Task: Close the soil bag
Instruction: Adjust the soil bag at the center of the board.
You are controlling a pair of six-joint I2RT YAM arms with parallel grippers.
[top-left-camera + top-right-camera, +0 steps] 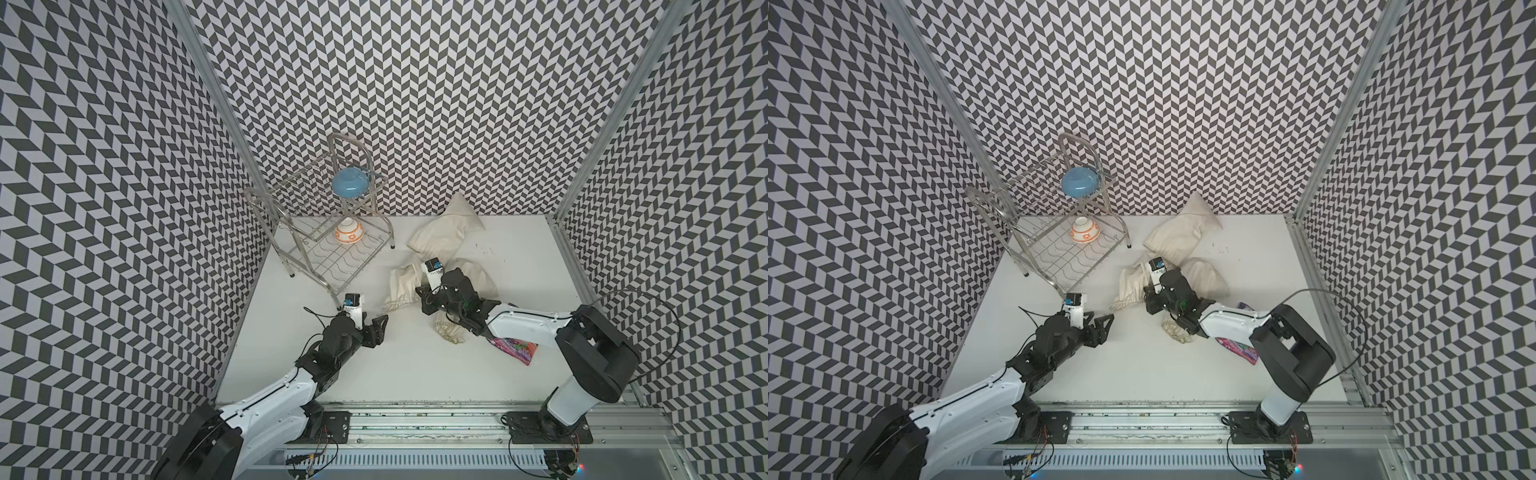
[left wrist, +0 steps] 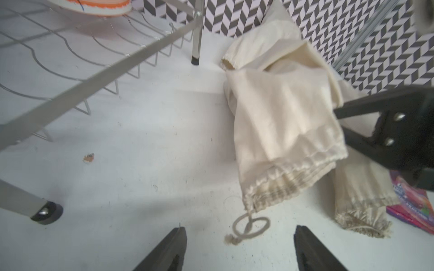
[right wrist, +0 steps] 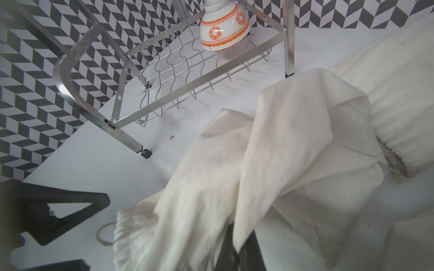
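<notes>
Left gripper [image 2: 240, 232] fingers stand apart and hold nothing; the drawstring loop [image 2: 247, 226] hangs in the air just ahead of them. Right gripper [image 3: 237, 245] jaws are together, clamped on a fold of the soil bag [image 1: 405, 286], which sits mid-table beside the wire rack [image 1: 332, 253]. We count one rack, one blue bowl [image 1: 349, 183], one orange-patterned bowl [image 1: 350, 233], one colourful packet [image 1: 515, 349], and apparently three further cream bags [image 1: 446, 226]; overlap obscures that count.
</notes>
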